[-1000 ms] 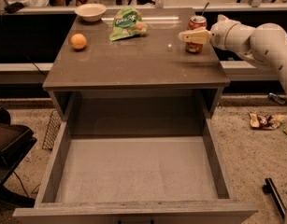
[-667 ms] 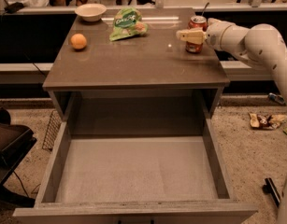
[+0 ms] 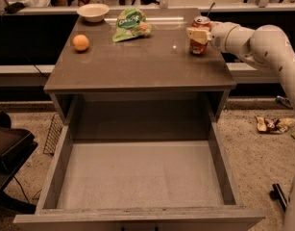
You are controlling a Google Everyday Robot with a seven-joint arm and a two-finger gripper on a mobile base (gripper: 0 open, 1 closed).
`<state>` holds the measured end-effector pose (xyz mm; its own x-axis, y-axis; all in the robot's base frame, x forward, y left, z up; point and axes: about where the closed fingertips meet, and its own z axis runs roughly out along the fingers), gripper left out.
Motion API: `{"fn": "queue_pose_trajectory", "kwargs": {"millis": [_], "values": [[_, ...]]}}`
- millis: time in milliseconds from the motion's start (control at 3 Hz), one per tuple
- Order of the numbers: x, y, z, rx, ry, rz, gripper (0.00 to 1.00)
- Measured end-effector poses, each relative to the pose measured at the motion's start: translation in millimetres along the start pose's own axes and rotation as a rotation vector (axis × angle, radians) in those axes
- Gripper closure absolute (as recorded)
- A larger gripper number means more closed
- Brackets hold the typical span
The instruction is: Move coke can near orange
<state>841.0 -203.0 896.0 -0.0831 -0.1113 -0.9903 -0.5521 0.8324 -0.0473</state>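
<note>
Gripper [image 3: 198, 34] sits at the far-R part of the grey-brown rectangular tabletop [image 3: 137, 69], jaws partly open & still closing around the small red cylindrical coke can w/ silver top [image 3: 200, 49]. One pale beige finger [image 3: 196, 34] lies flat across the can's front at mid-height; the other is hidden behind the can. Can is upright, silver rim showing above the finger; its base rests on the top. White jointed robot arm [image 3: 262, 42] comes in from the R, its upper part cut off by the frame edge.

Small round smooth orange [image 3: 80, 43] is on the far-L side of the top, well apart from the can. Btwn them, nearer the back, lies a crumpled green snack bag [image 3: 131, 25]. A shallow white bowl [image 3: 93, 12] stands at the back-L corner, behind the orange; its inside is visible.

Below the top a wide grey drawer [image 3: 58, 172] is pulled out toward the camera, its front edge cut by the bottom of the frame. Crumpled wrappers [image 3: 272, 124] lie on the speckled floor at R, print unreadable. Dark bulky object [image 3: 7, 143] at L edge, partly cut off, can't make out what it is. Bkgd beyond the table is dark & cropped
</note>
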Motion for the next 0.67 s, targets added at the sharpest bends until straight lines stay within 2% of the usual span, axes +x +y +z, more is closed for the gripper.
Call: {"fn": "queue_pose_trajectory", "kwargs": {"millis": [333, 667], "values": [[0.6, 2.4, 2.5, -0.004, 0.000, 0.001, 0.88], [-5.1, 5.5, 4.8, -0.015, 0.001, -0.012, 1.00]]}}
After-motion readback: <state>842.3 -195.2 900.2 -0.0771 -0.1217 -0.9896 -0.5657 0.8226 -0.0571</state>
